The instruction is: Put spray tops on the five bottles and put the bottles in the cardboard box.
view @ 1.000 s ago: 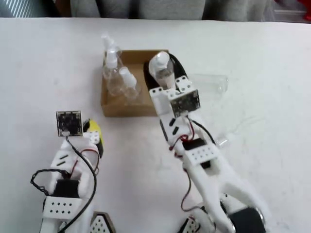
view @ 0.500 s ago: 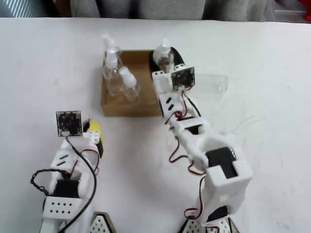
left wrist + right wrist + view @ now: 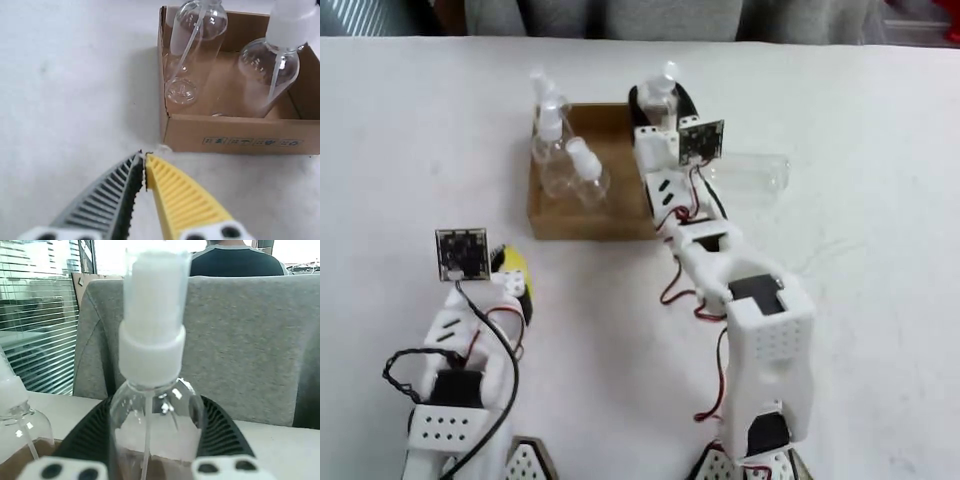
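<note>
left gripper (image 3: 144,160) sat nearest, low over the white table (image 3: 410,130), short of the cardboard box (image 3: 225,135). grey and yellow ribbed fingers (image 3: 175,195) were pressed together, nothing between them. in the high view this gripper (image 3: 512,268) was close to the box's near-left corner.

cardboard box (image 3: 580,225) was open-topped, brown and shallow, sitting mid-table. three bottles stood or leaned along its left-arm side: nearest bottle (image 3: 585,165), middle bottle (image 3: 552,130), far bottle (image 3: 542,88), which poked out past the far-left corner. all were clear plastic with white spray tops. the left wrist view showed thin dip tubes inside two of them: one tilted (image 3: 195,45), one more upright (image 3: 270,70).

right gripper (image 3: 658,100) was at the box's far-right corner, black jaws clamped around the held bottle (image 3: 150,405). this bottle was upright, with clear round shoulders, a white collar, a translucent cap on top and a dip tube running down the centre. in the high view the held bottle (image 3: 662,85) sat at the box's far rim; couldn't tell if its base touched the box floor.

loose bottle (image 3: 755,172) lay on its side on the table, just beside the right arm, outside the box. it was clear plastic.

a grey chair back (image 3: 260,340) stood beyond the table.
</note>
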